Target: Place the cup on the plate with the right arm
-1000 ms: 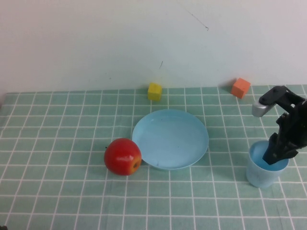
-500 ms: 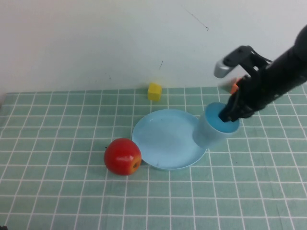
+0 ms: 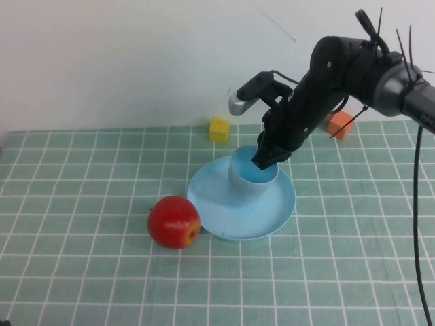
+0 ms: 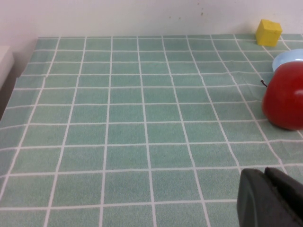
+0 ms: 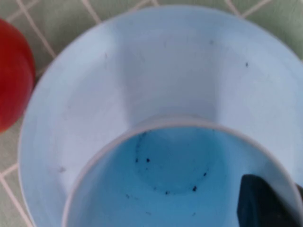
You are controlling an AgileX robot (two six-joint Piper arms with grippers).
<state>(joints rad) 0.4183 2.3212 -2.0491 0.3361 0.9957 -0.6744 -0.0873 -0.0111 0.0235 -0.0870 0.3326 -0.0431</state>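
The light blue cup (image 3: 250,180) stands upright over the middle of the light blue plate (image 3: 217,207); I cannot tell whether its base touches the plate. My right gripper (image 3: 267,160) is shut on the cup's far right rim, one finger inside and one outside. In the right wrist view I look down into the cup (image 5: 165,175), with the plate (image 5: 142,71) below it and the inside finger (image 5: 262,205) at the rim. My left gripper (image 4: 265,184) is shut and empty, low over the table on the left, and out of the high view.
A red apple (image 3: 174,221) lies just left of the plate and also shows in the left wrist view (image 4: 286,97). A yellow block (image 3: 219,129) and an orange block (image 3: 340,124) sit by the back wall. The green checked cloth (image 3: 81,190) covers the table.
My right arm has lifted the cup from the table's right front and carried it left and back, to over the middle of the plate. The apple and blocks have not moved.
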